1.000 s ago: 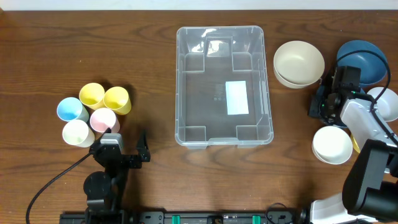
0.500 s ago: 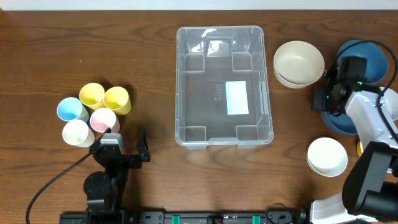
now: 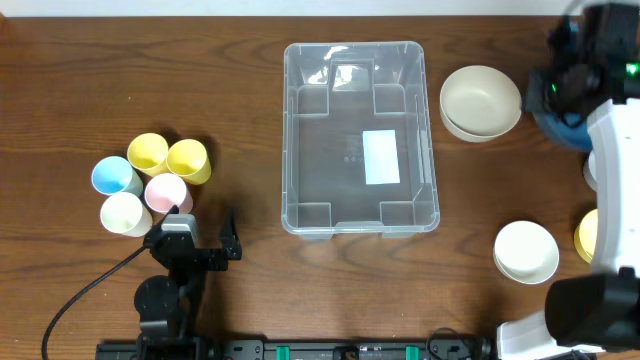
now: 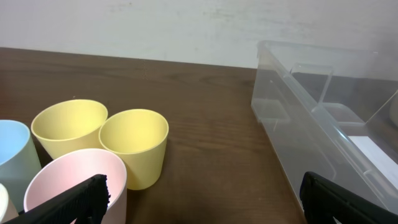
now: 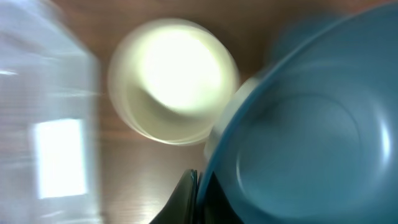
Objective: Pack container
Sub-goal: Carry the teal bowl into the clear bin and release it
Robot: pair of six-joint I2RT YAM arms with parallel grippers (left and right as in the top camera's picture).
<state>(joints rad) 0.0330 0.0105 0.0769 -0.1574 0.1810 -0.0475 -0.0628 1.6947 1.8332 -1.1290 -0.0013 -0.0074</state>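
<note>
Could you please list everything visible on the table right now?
large clear plastic rectangular container: one, transparent, table centre, white label inside.
small plastic cups: five, two yellow, blue, pink, cream, clustered left.
cream round bowl: one, right of container.
white round bowls: two, near right and far right, one partly hidden.
yellow bowl: one, right edge, partly hidden.
blue round bowls: two, far right, one held.
wooden table: one, brown, underneath.
left gripper: one, black, open beside cups.
right gripper: one, black, shut on blue bowl's rim.

The right wrist view was motion-blurred throughout. In the overhead view, the right arm (image 3: 612, 150) hid most of the dark blue round bowls (image 3: 563, 130) and part of the yellow round bowl (image 3: 582, 236).
</note>
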